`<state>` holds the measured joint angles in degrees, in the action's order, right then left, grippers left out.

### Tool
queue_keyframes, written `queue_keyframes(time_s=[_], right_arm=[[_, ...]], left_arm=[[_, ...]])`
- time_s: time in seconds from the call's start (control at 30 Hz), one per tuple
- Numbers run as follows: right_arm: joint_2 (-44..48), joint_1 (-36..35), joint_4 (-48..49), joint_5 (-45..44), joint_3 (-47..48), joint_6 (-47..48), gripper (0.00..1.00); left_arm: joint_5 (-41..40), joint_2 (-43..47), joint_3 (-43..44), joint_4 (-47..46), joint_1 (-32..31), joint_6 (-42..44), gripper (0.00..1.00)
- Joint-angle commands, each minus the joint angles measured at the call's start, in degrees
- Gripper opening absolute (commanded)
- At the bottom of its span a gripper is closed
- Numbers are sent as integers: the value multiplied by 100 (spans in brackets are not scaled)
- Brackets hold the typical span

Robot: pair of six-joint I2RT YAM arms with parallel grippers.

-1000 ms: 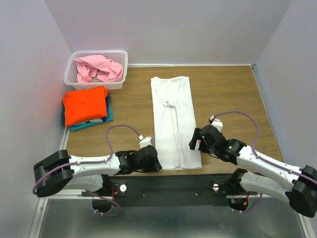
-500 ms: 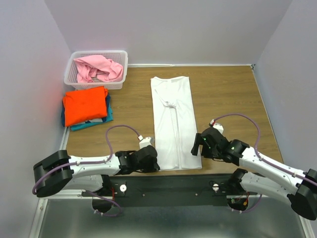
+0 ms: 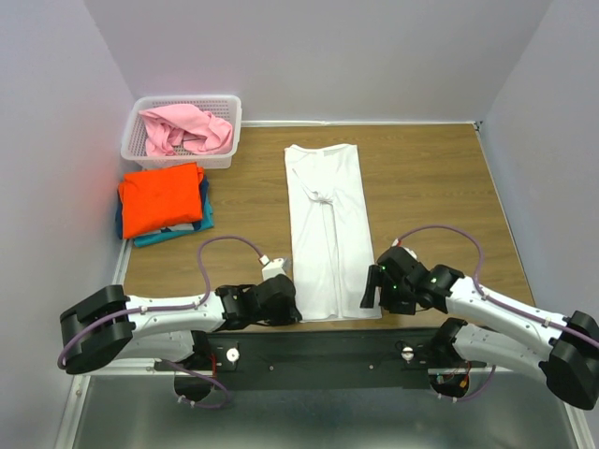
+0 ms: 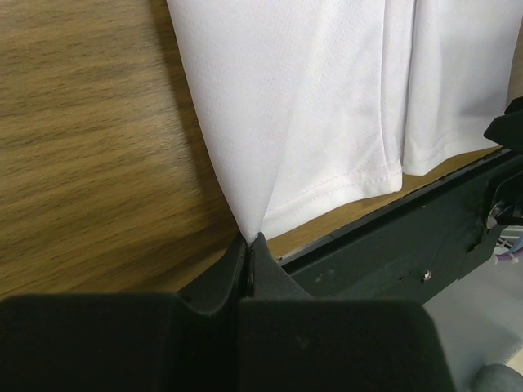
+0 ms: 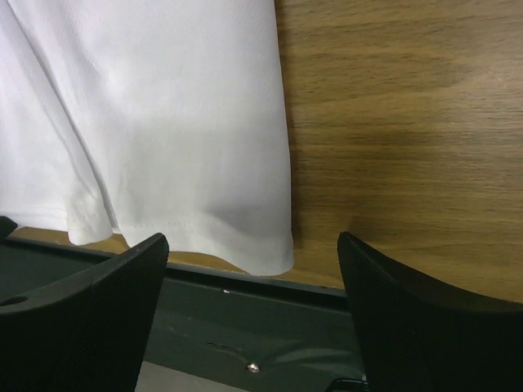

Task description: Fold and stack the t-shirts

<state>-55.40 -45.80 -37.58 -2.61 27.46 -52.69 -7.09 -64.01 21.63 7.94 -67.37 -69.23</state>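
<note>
The white t-shirt [image 3: 326,224] lies folded into a long strip down the middle of the table, hem at the near edge. My left gripper [image 3: 292,307] is shut on its near left hem corner [image 4: 253,220], pinching the cloth. My right gripper [image 3: 372,288] is open beside the near right hem corner [image 5: 274,257], its jaws standing wide either side of that corner and not touching it. The orange t-shirt [image 3: 162,198] lies folded on the teal t-shirt [image 3: 174,234] at the left. The pink t-shirt [image 3: 187,128] is crumpled in the basket.
A white lattice basket [image 3: 134,131] stands at the far left corner. The table's black front rail [image 3: 318,346] runs just below the shirt's hem, also seen in the right wrist view [image 5: 245,318]. Grey walls close in the left, back and right sides.
My right gripper has moved down towards the near edge, to the shirt's near right hem corner. The left gripper has stayed at the left corner.
</note>
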Motion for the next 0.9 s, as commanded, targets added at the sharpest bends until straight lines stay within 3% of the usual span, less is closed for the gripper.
queue_keyframes(time_s=[0.0, 0.13, 0.43, 0.67, 0.87], right_arm=[[55, -17, -135, 226, -136, -102, 85], [73, -8, -127, 217, -206, -180, 66], [46, -8, 5, 445, -391, -268, 49], [-33, -16, 181, 490, -453, -260, 19], [239, -8, 225, -10, -216, -76, 8]], left_arm=[[-222, 73, -97, 32, -39, 15, 0], [-205, 38, -106, 5, -39, 6, 0], [-161, 46, -168, -56, -30, -29, 0], [-152, -15, -150, -118, -30, -11, 0], [-240, 37, -45, -170, -39, 50, 0]])
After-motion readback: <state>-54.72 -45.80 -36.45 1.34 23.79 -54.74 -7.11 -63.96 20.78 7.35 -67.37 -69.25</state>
